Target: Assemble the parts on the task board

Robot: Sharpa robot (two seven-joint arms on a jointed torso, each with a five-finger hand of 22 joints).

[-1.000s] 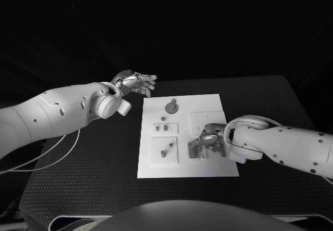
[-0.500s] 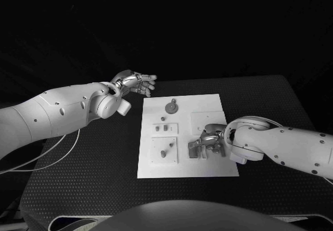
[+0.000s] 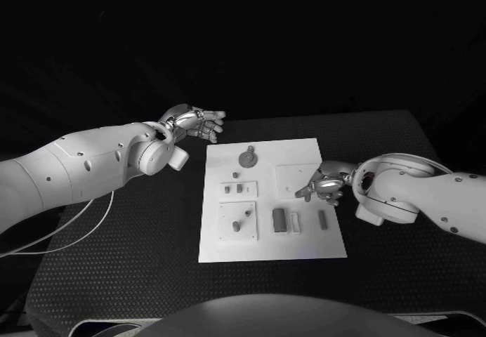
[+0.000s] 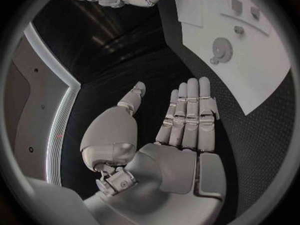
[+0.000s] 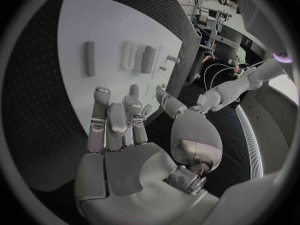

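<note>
The white task board [image 3: 304,151] lies mid-table. On its near right part a dark block [image 3: 279,219], a pale piece [image 3: 295,222] and a slim bar [image 3: 322,219] lie side by side; the right wrist view shows the same block [image 5: 148,59], pale piece [image 5: 127,54] and bar [image 5: 90,58]. A round part [image 3: 248,158] sits near the far edge, also seen as round part [image 4: 220,49]. My right hand [image 3: 326,184] hovers over the board's right edge, fingers curled and holding nothing, as right hand [image 5: 119,125] confirms. My left hand [image 3: 197,123] hangs open off the far left corner, fingers straight [image 4: 187,115].
Small pegs [image 3: 235,187] stand in a square plate left of centre, and another small part [image 3: 239,225] lies on the plate nearer me. A single peg [image 3: 239,173] stands below the round part. Black table [image 3: 121,267] surrounds the board on all sides.
My right hand has lifted off the near right parts and moved away toward the board's right edge, uncovering the block, pale piece and bar. The left hand has barely moved.
</note>
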